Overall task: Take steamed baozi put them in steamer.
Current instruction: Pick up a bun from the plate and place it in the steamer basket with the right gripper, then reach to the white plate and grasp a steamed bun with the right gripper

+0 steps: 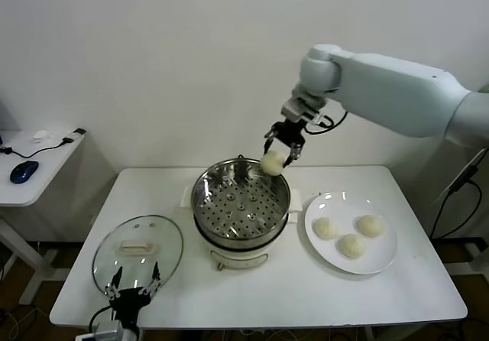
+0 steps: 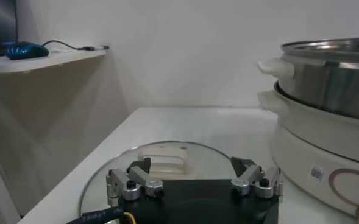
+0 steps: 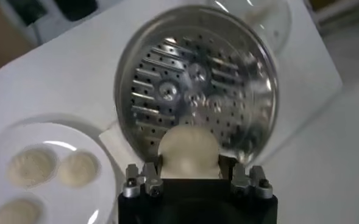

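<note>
Held bao (image 1: 272,163) pinched between right gripper (image 1: 280,157) fingers, up in the air over the steamer (image 1: 241,203) rim, on its far-right edge, plate side. Not touching the steel. Seen from the right wrist: same bao (image 3: 188,151) clamped from both sides, hanging above the tray (image 3: 197,91) near the rim. Tray perforated, bare, nothing lying on it.

Steamer sat mid-table (image 1: 306,295) on its white base (image 1: 237,255); side handle (image 2: 277,67) visible from the left wrist.

Three more baos (image 1: 351,236) right of the steamer on a white plate (image 1: 382,261), plate just beside the base. Grouped close together, none touching the plate rim. Also caught in the right wrist view on the plate (image 3: 103,182).

Right arm (image 1: 390,92) reached in from the steamer's right, bent down toward the rim.

Glass lid (image 1: 138,251) left of the steamer, flat on the table, white handle (image 1: 135,246) up, apart from the base.

Left gripper (image 1: 134,291) parked at the lid's near edge, low at the table front, well away from the steamer. Fingers (image 2: 130,182) spread, nothing between them, lid (image 2: 167,161) just ahead.

Side desk (image 1: 30,165) far left of the steamer, blue mouse (image 1: 24,171) and a cable (image 1: 57,144) on it.
</note>
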`<state>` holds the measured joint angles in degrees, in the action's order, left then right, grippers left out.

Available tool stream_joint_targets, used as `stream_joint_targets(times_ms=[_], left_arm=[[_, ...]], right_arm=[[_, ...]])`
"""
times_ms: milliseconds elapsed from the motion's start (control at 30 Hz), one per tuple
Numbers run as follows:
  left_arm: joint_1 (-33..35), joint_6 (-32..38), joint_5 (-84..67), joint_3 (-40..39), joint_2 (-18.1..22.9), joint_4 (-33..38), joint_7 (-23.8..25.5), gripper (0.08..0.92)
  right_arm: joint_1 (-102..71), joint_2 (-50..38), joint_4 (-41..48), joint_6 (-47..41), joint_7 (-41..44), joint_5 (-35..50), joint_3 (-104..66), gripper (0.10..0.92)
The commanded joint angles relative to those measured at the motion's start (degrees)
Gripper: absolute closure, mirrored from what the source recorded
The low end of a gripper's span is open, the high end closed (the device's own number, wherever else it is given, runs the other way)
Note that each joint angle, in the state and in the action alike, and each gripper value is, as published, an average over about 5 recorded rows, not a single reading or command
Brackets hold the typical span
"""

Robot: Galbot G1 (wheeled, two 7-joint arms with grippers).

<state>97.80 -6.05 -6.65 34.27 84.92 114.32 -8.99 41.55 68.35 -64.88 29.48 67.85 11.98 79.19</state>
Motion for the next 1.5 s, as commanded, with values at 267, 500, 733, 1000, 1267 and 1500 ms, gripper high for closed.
stream_joint_targets(times_ms=[267, 500, 733, 1000, 1267, 1500], left_arm=[[0.00, -0.24, 0.17, -0.29, -0.39, -0.55, -0.08, 0.177], [-0.74, -0.33, -0.05, -0.16, -0.42, -1.17, -0.31, 0.177], [-1.01, -0.23, -0.40, -0.01, -0.59, -1.44, -0.63, 0.177], [-1.05, -0.43, -0.45, 0.00, -0.51, -0.83, -0.79, 0.177], [-0.16, -0.48, -0.23, -0.46, -0.39, 0.58, -0.65, 0.177], [0.14, -0.40, -0.18, -0.72, -0.66, 1.09, -0.60, 0.177]], right_arm=[[-18.86, 12.26, 23.69, 20.52, -7.17, -28.21, -14.03, 0.397], [-21.43, 17.24, 34.21, 20.52, -9.30, -29.76, -17.88, 0.397], [-22.11, 19.59, 36.08, 20.52, -9.39, -27.78, -17.40, 0.364], [-18.94, 17.68, 33.06, 20.52, -9.68, -22.82, -15.49, 0.212], [-2.98, 5.47, 17.59, 17.17, -1.58, 8.38, 0.10, 0.202], [11.65, -12.84, 2.93, -10.46, -4.96, 23.09, 23.98, 0.203]])
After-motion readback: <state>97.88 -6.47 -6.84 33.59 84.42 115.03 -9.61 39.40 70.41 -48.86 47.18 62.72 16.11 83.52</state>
